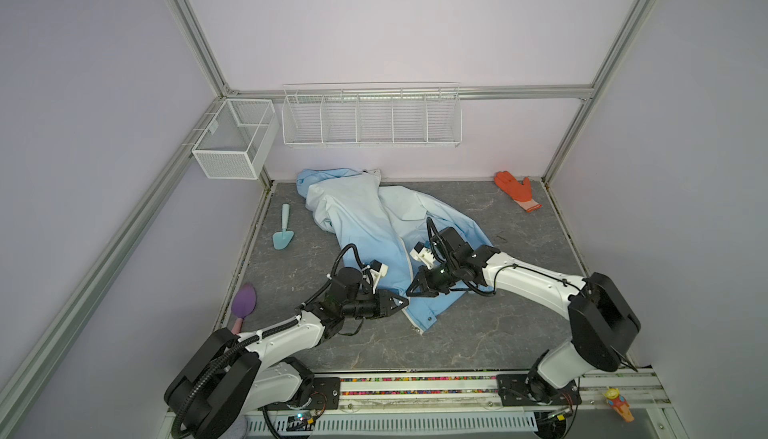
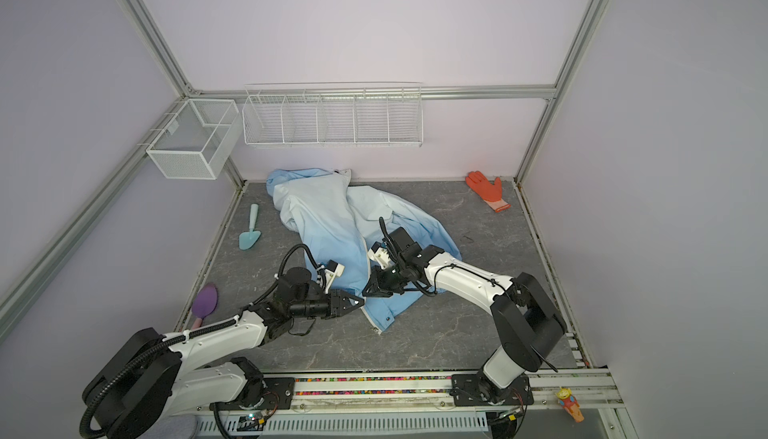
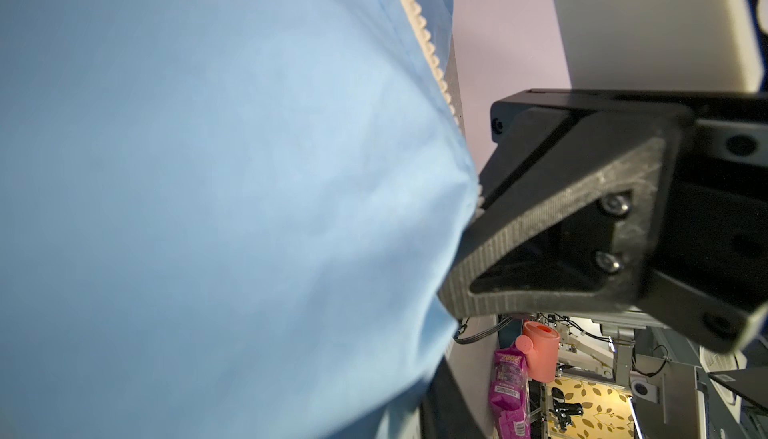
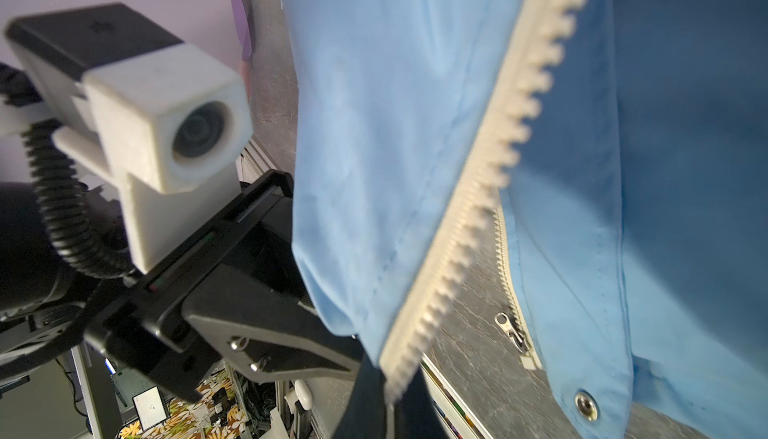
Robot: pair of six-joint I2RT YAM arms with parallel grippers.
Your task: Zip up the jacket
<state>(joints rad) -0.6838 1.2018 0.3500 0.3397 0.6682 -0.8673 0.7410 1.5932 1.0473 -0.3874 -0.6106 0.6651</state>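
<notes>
Our left pincer is part open at the jacket's zipper; our right pincer, pressed together, nips the same edge; the jacket sprawls from the desk's back edge to its middle

Soft even light, faint shadows; top views bowed at edges; jacket blurred near wrist cameras.

Left wrist view: the light-blue thin-fabric jacket is cut off by three picture edges, and its white toothed zipper is lost between the black left gripper's fingers. Right wrist view: the black right gripper, against the jacket's zipper edge, is blurred and cut off, and its hold cannot be made out.
</notes>
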